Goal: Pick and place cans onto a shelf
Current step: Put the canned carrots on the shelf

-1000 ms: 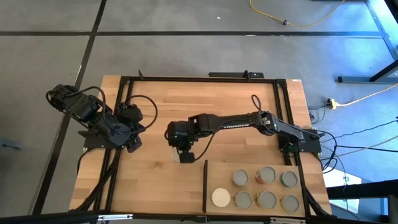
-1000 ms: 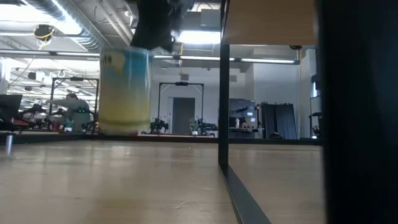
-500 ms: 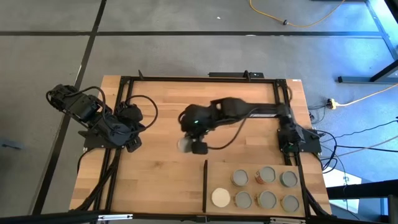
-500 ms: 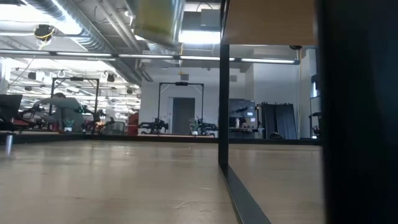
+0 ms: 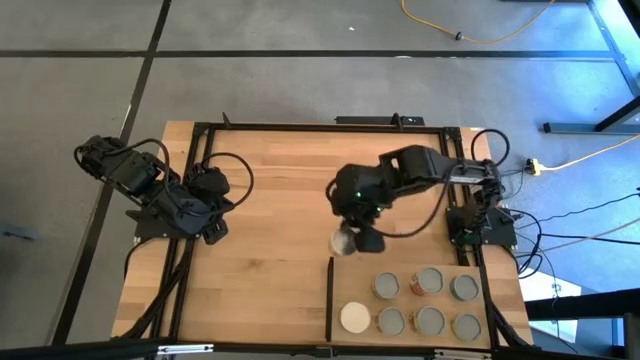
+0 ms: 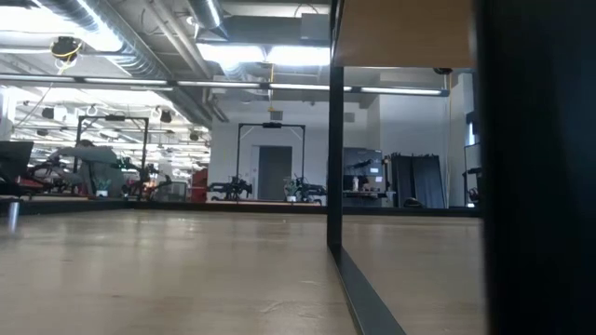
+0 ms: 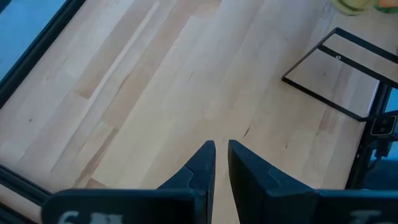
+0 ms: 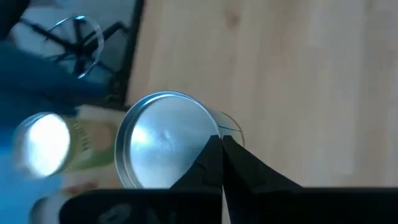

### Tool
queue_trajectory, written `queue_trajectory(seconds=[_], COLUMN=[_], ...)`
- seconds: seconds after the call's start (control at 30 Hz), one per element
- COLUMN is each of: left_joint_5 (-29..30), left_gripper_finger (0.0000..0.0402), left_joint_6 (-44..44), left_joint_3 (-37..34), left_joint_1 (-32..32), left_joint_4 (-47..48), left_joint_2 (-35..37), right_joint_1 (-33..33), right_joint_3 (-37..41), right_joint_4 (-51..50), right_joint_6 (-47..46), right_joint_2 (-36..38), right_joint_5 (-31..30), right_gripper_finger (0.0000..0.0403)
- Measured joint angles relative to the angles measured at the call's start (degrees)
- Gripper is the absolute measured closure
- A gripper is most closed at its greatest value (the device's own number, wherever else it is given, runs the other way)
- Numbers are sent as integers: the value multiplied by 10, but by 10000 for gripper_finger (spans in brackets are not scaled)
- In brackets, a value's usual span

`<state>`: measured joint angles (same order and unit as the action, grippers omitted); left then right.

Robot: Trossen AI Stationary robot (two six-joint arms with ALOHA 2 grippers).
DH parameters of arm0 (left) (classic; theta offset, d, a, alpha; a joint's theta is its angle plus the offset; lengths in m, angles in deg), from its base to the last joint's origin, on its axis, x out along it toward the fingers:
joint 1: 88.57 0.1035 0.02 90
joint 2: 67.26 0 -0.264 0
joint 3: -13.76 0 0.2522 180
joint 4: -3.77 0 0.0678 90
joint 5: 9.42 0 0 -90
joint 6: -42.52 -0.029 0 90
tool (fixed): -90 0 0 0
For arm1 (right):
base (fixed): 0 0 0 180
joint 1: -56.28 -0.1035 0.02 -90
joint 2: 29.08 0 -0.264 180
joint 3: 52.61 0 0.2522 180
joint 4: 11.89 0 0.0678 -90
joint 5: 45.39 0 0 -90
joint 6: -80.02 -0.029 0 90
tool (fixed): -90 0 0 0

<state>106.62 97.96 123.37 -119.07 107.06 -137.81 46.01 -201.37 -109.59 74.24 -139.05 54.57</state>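
My right gripper [image 5: 362, 241] is shut on a can [image 5: 343, 242] with a grey metal top [image 8: 163, 138] and hangs in the air just off the far left corner of the shelf [image 5: 350, 285]. The shelf is a light-wood panel with a black strip [image 5: 330, 298] along its left side, at the table's near right. Several cans stand on it, among them a grey-topped one [image 5: 385, 288] and a cream-topped one [image 5: 354, 317]. My left gripper [image 5: 213, 232] waits at the table's left, fingers [image 7: 205, 163] nearly together on nothing. The low view shows neither can nor gripper. My right gripper has the can by the rim of its top [image 8: 211, 132], on one side of the can. The two fingers are closed together on that rim, slanting down from above. The can hangs at the fingertips, clear of the table, its top facing up.
The black frame rails [image 5: 300, 126] run along the table's far and side edges. Bare wood [image 5: 270, 290] lies between the two arms and left of the shelf's strip. In the low view the shelf's black post [image 6: 335, 140] stands upright at the middle.
My right gripper has risen and gone toward the table's right edge, from the table's middle to the shelf's far left corner. The can has risen higher with it and has left the low view through the top.
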Motion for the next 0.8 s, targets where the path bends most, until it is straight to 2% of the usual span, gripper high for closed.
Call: queue_trajectory(seconds=[0.17,0.4,0.57,0.8], left_joint_5=[0,-3,-19,-23], left_gripper_finger=[365,365,365,365], left_joint_6=[0,0,0,-1], left_joint_3=[0,0,0,0], left_joint_1=[0,0,0,0], left_joint_4=[0,0,0,0], left_joint_2=[0,0,0,0], right_joint_1=[-38,-76,-87,-87], right_joint_3=[0,8,42,78], right_joint_4=[-24,-7,18,58], right_joint_6=[0,3,16,30], right_joint_2=[0,-4,-10,-10], right_joint_5=[16,12,12,43], right_gripper_finger=[403,403,403,403])
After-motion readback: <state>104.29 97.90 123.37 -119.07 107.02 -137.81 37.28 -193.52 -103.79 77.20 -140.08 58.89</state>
